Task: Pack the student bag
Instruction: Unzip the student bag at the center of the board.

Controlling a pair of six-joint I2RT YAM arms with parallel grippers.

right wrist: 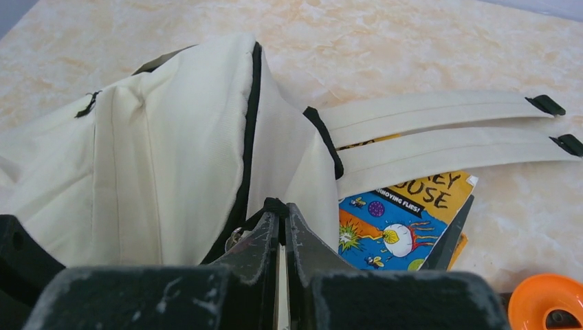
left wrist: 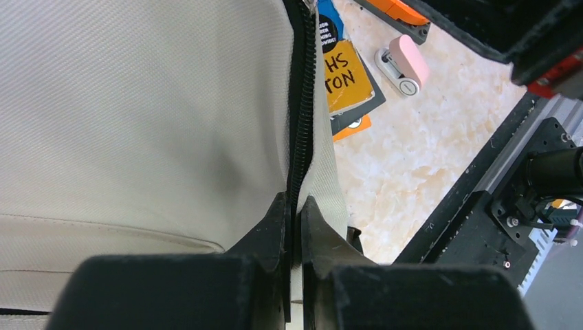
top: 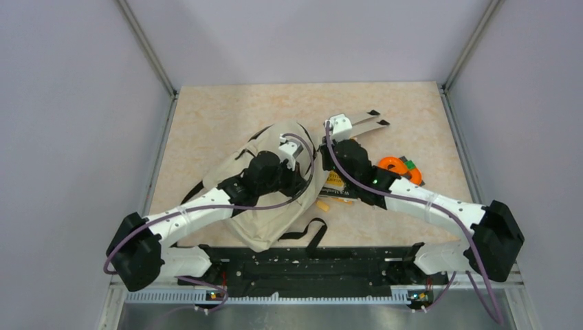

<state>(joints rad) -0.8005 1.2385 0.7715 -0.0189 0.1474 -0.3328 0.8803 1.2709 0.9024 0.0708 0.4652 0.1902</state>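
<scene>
The student bag [top: 269,206] is a beige canvas backpack lying mid-table; it also shows in the left wrist view [left wrist: 137,117] and the right wrist view [right wrist: 172,151]. Its two flat shoulder straps [top: 364,122] with black tips stretch to the right. My left gripper [top: 307,165] is shut on the bag's black zipper edge [left wrist: 300,124], its tips [left wrist: 294,206] pinching the seam. My right gripper [top: 331,137] is shut on the black zipper pull [right wrist: 275,205] at the bag's top, next to a small metal ring.
A yellow and blue book [right wrist: 405,220] lies under the straps right of the bag, stacked with others [left wrist: 344,75]. An orange tape roll [top: 395,165] sits further right. A pink and white small object [left wrist: 404,63] lies on the table. The black base rail [top: 309,265] runs along the near edge.
</scene>
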